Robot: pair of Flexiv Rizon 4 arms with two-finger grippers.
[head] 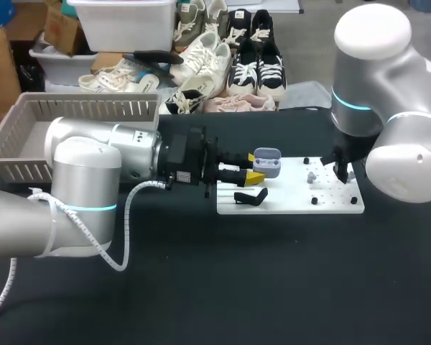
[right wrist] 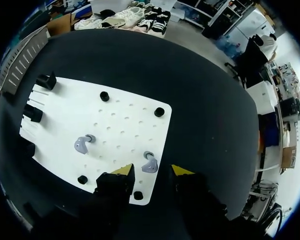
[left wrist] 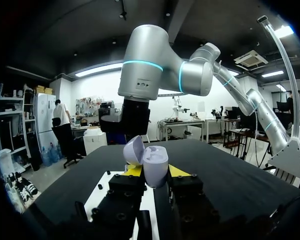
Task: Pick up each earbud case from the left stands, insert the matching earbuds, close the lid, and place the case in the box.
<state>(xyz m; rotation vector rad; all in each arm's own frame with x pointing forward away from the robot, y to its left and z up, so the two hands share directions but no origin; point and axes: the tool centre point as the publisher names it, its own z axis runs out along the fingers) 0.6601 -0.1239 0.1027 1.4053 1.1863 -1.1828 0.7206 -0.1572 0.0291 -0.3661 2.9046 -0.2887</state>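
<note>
left gripper (left wrist: 155, 171) clamped on open-lidded earbud case (left wrist: 154, 161) | right gripper (right wrist: 152, 170) spread, earbud (right wrist: 149, 165) just ahead between its tips

A rounded plastic earbud case (left wrist: 155, 167) shows pale lavender, as do two small earbuds (right wrist: 82, 145); the flat pegboard (right wrist: 125, 125) is white and hole-dotted, the tabletop (right wrist: 205, 100) black.

head view: i look down from above and behind my arms onto the white board (head: 302, 192), at middle distance.
left wrist view: low, near the board's edge, facing across it to my right arm (left wrist: 145, 65).
right wrist view: close above the board, facing mostly down.
shared: all three show the board; head and left wrist views both show the earbud case (head: 267, 162).
</note>
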